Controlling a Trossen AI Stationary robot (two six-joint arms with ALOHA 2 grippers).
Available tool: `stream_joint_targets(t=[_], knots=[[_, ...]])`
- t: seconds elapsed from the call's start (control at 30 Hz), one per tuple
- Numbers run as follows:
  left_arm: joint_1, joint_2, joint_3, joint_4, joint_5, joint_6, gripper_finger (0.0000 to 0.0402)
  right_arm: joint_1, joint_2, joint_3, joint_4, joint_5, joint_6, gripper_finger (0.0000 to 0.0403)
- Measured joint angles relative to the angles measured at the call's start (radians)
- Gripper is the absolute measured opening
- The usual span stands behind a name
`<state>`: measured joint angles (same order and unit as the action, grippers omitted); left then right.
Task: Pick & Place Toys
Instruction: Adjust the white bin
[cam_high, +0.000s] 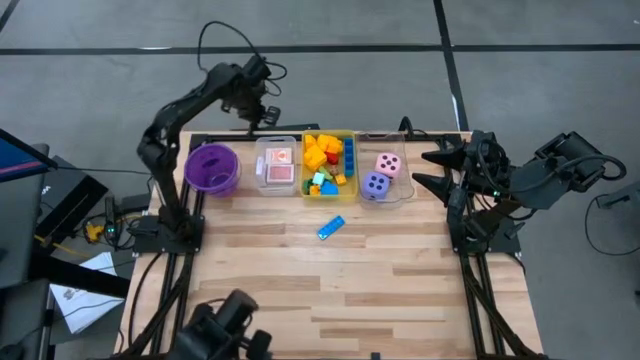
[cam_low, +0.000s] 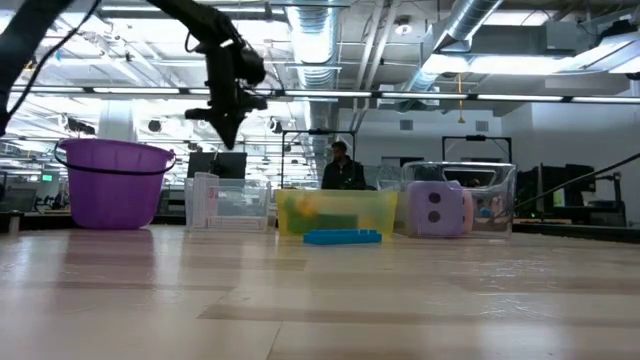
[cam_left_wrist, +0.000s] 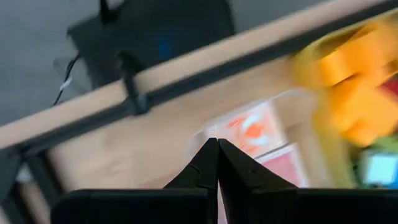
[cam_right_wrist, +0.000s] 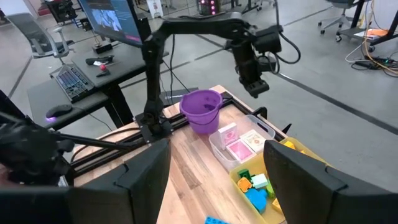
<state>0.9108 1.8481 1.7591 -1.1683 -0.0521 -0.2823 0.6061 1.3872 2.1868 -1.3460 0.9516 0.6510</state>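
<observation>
My left gripper (cam_high: 265, 118) hangs shut, with nothing in it, above the far end of a clear bin (cam_high: 277, 165) that holds red-and-white playing cards (cam_left_wrist: 249, 130). In the low view it (cam_low: 228, 120) is well above the bin. A yellow bin (cam_high: 329, 165) holds several coloured blocks. Another clear bin (cam_high: 400, 185) holds a pink die (cam_high: 389, 163) and a purple die (cam_high: 375, 184). One blue block (cam_high: 331, 228) lies flat on the table in front of the bins. My right gripper (cam_high: 432, 170) waits open at the table's right edge, raised.
A purple round bowl (cam_high: 212, 167) stands at the left end of the row of bins. The wooden table (cam_high: 340, 290) stretches bare from the blue block to its near edge. A black frame rail (cam_left_wrist: 186, 87) runs along the far edge. A person (cam_low: 343, 165) stands beyond the table.
</observation>
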Motion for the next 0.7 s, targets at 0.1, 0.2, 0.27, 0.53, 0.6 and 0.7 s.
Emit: stream_joint_targets(t=[0.1,0.2,0.27,0.53,0.6,0.7], knots=[[0.036,0.049,0.055,-0.092,0.002,0.044,0.0000,0.000,0.000,0.000,0.000,0.000,-0.005,0.0250],[0.058,0.076,0.063,-0.157,0.025,0.102,0.0000,0.000,0.000,0.000,-0.008,0.000,-0.008,0.0250],[0.064,0.097,0.063,-0.212,0.025,0.140,0.0000,0.000,0.000,0.000,-0.010,0.000,-0.021,0.0250],[0.012,0.165,0.058,-0.304,-0.048,0.273,0.0000,0.000,0.000,0.000,-0.008,-0.001,-0.058,0.0250],[-0.006,0.180,0.058,-0.325,-0.080,0.301,0.0000,0.000,0.000,0.000,-0.008,-0.002,-0.058,0.0250],[-0.030,0.199,0.058,-0.351,-0.082,0.327,0.0000,0.000,0.000,0.000,-0.009,-0.002,-0.060,0.0250]])
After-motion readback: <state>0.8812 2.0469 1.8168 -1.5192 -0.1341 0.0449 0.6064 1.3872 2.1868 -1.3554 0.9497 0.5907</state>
